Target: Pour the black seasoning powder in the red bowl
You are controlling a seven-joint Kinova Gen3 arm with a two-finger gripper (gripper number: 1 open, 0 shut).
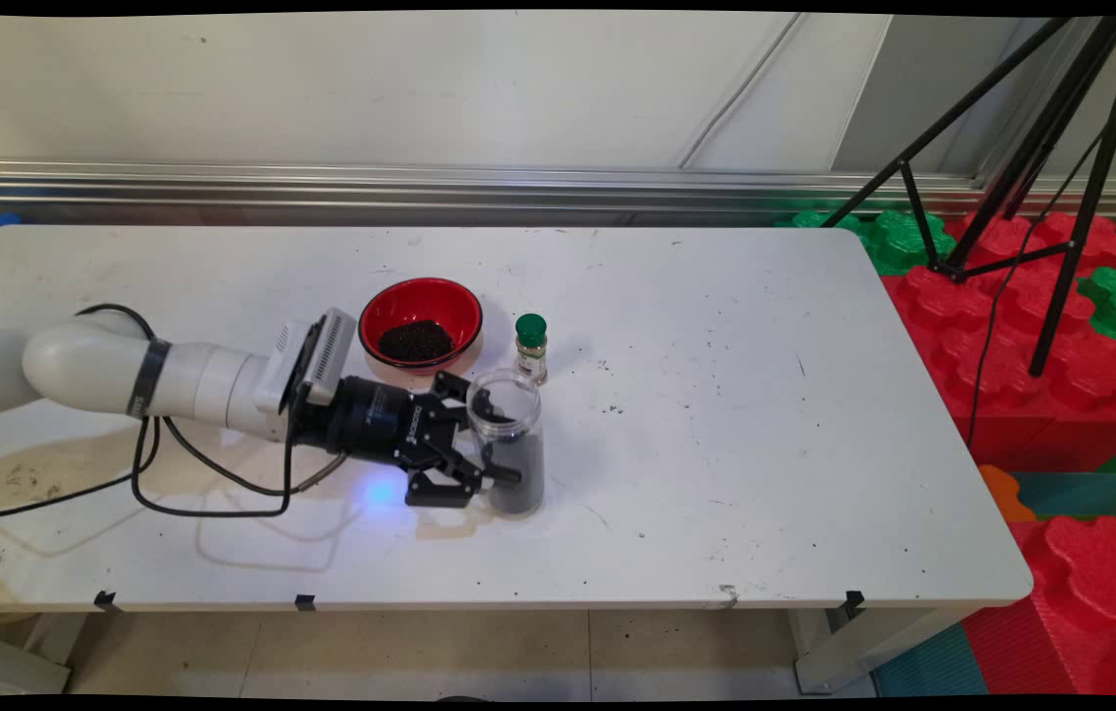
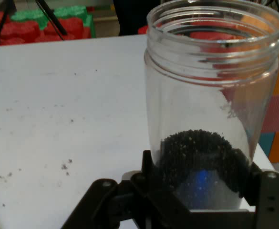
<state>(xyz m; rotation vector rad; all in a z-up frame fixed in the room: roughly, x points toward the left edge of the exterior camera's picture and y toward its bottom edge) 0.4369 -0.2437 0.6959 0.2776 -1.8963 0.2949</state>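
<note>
1. White table [image 1: 765,395] is seen in front of a pale wall [image 1: 321,79].
2. A red bowl [image 1: 375,306] is set near the middle of the table, and a heap of dark grains is seen inside it.
3. A clear jar [image 1: 511,434] is stood upright on the table, just in front of the red bowl and a little to its right.
4. No lid is seen on the jar [image 2: 211,95].
5. Dark grains [image 2: 196,148] like those in the bowl are seen in the jar, filling it partway up.
6. The jar is gripped by the black gripper [image 1: 491,439], which is reached in from the bowl's left.
7. In the hand view, the gripper [image 2: 201,176] is seen closed on the jar, with one finger pressed against each side, low down.
8. A small bottle with a green cap [image 1: 531,348] is stood just to the right of the bowl, close behind the jar.
9. A few dark crumbs are scattered on the table to the right of the bowl.
10. Red and green foam blocks [image 1: 1012,326] and a black tripod [image 1: 1062,148] are seen far to the right of the bowl, past the table's end.
</note>
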